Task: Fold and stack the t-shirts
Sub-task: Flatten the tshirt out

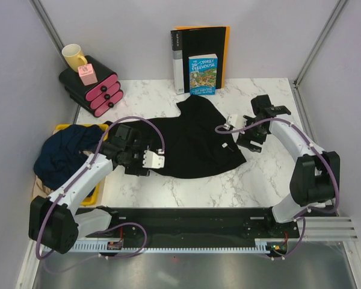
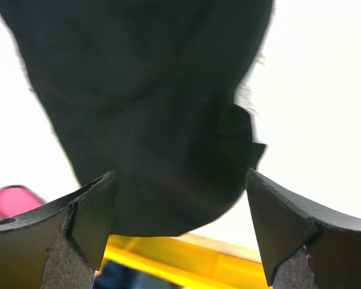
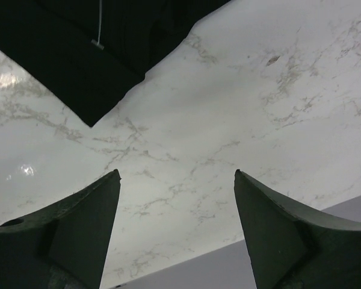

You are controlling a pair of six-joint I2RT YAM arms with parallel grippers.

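Both grippers gape empty: the left gripper (image 2: pixel 180 232) over the bunched left edge of the black tee (image 1: pixel 192 141), the right gripper (image 3: pixel 177 232) over bare table (image 1: pixel 259 174) just off its right corner. A pinch here may catch doubled layers or miss cloth (the left hem looks rumpled), dragging it against the bin (image 1: pixel 61 127) holding the navy tee (image 1: pixel 63 153). Room lies front and right; the binder (image 1: pixel 198 42) crowds the back.

Blue book (image 1: pixel 203 74) cover reads "The 26-Storey Treehouse".

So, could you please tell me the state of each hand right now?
Left hand: open, empty, over the black t-shirt.
Right hand: open, empty, above the marble table.
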